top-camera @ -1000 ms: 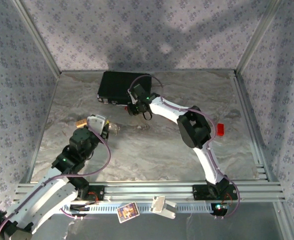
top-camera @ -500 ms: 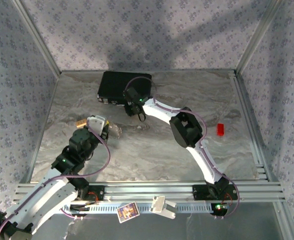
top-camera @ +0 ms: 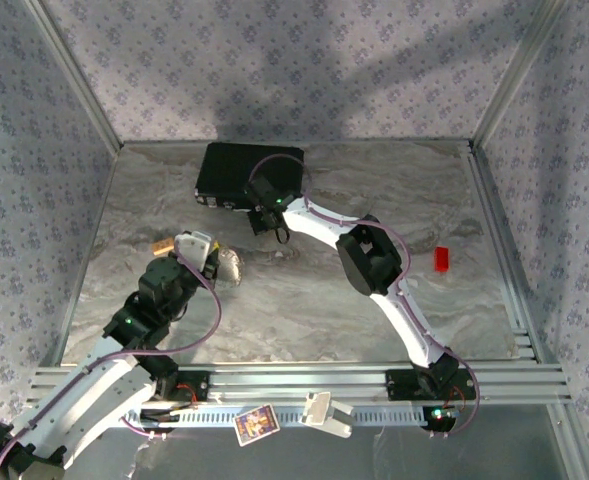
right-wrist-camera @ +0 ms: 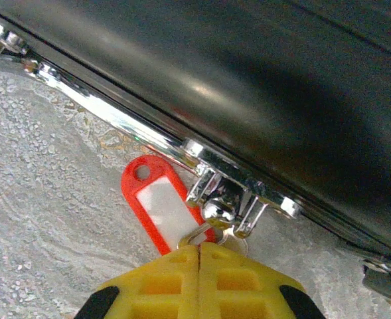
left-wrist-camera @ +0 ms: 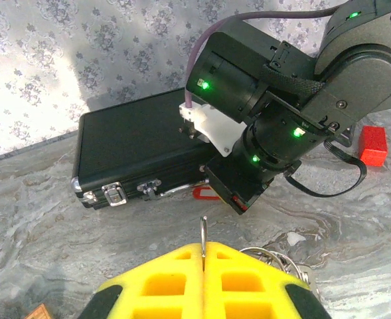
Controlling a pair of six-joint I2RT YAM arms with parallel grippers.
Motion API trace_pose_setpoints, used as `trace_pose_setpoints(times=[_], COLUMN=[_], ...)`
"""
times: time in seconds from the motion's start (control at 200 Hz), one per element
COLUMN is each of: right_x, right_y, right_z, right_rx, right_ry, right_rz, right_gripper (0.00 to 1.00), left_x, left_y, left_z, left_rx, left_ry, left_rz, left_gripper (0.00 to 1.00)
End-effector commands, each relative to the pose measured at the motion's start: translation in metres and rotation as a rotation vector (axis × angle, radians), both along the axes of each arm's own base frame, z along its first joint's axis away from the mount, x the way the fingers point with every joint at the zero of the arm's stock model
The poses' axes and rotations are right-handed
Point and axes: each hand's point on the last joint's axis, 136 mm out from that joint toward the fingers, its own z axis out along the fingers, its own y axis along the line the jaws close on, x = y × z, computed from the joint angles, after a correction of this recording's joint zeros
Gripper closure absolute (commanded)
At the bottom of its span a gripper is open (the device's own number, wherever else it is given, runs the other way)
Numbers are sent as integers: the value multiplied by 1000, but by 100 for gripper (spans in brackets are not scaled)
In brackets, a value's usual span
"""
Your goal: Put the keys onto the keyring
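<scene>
**Both claws closed: one on the keyring, one on the red key**

Towards the left edge of the surface (top-camera: 304,310) lies a small brown item (top-camera: 160,244), too small to make out. Just to its right, in the left half of the surface and about midway between the near and far edges, sits the left claw (top-camera: 217,262). Its yellow fingers (left-wrist-camera: 158,282) are pressed together with no gap. A thin metal wire stands pinched between their tips, and the silvery loops of the keyring (left-wrist-camera: 285,258) hang in the air right beside them. The left claw therefore grips the keyring.

Beyond it, a black case (top-camera: 236,170) lies flat against the far edge, left of the middle, with its chrome latches facing the near edge.

The right claw (top-camera: 264,220) reaches down at the case's front side. Its yellow fingers are likewise closed tight. They are clamped on the metal end of the red key (right-wrist-camera: 158,206), whose red plastic head with a white panel lies flat on the surface. The head points away from the claw and sits just beside the case's chrome trim, close to a latch (right-wrist-camera: 225,199).

Well apart, near the right edge of the surface, a bright red block (top-camera: 442,259) stands alone.
</scene>
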Motion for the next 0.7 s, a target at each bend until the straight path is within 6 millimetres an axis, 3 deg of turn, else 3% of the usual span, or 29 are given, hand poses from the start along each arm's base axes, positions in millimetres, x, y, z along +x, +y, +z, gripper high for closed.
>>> trace_pose_setpoints(times=[0.0, 0.185, 0.38, 0.385, 0.565, 0.605, 0.695], right_x=[-10, -38, -89, -92, -142, -160, -186], right_y=[-5, -28, -71, -74, -123, -137, -157], right_z=[21, 63, 88, 82, 87, 73, 68], right_rx=[-14, 10, -11, -22, -92, -128, -141], right_ry=[-19, -57, -60, -48, -37, -11, 0], right_rz=[10, 36, 108, 111, 148, 167, 186], right_gripper=[100, 100, 100, 100, 100, 100, 100], left_x=[1, -2, -3, -3, -11, -12, -14], left_y=[-2, -12, -36, -38, -70, -76, -88], left_z=[15, 16, 13, 13, 8, 7, 4], left_rx=[-43, -52, -72, -72, -74, -79, -87], left_ry=[-44, -58, -40, -40, -13, -10, 4], left_rz=[-9, -68, -184, -192, -370, -400, -466], left_gripper=[100, 100, 100, 100, 100, 100, 100])
